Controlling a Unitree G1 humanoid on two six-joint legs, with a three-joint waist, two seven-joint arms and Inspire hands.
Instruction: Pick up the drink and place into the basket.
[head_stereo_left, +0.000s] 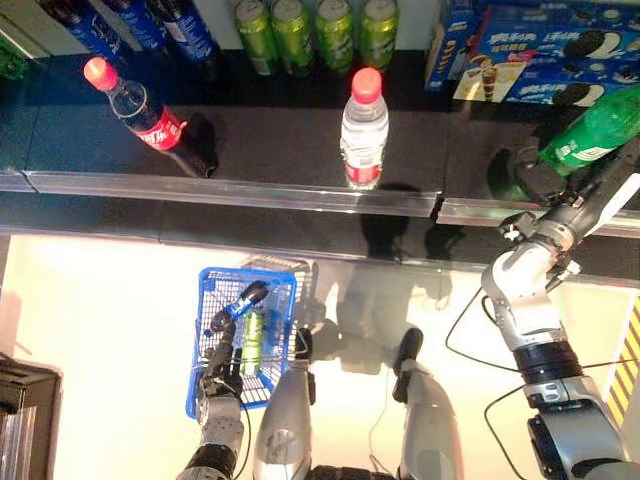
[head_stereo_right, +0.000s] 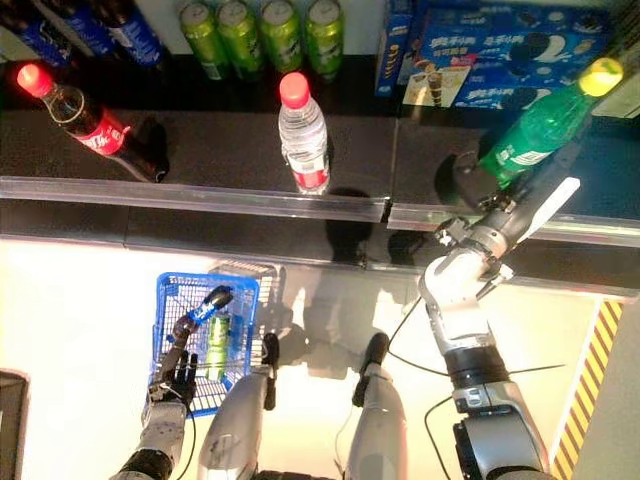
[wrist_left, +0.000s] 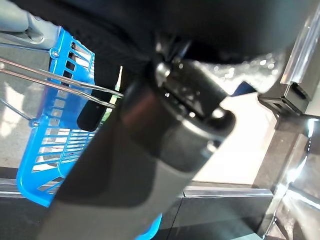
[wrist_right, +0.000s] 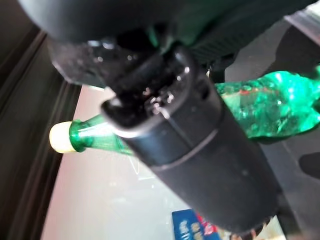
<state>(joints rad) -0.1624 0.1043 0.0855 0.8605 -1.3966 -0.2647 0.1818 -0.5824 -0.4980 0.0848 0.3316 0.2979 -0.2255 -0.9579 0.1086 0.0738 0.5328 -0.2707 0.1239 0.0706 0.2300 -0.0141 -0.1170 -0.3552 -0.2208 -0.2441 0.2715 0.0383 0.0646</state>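
Right robot hand (head_stereo_right: 478, 238) is open at the green plastic bottle (head_stereo_right: 530, 130) at the shelf (head_stereo_right: 200, 150), yellow cap (head_stereo_right: 601, 72) tilted up and away from the robot. Left robot hand (head_stereo_left: 222, 385) grips the blue wire-handled basket (head_stereo_left: 222, 290), cans already inside.

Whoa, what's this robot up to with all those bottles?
It is collecting drinks from a shelf. Its right hand is open at a green bottle that stands tilted on the dark shelf. Its left hand holds the handle of a blue basket down by the floor, with a green can already inside. A cola bottle and a water bottle stand untouched.
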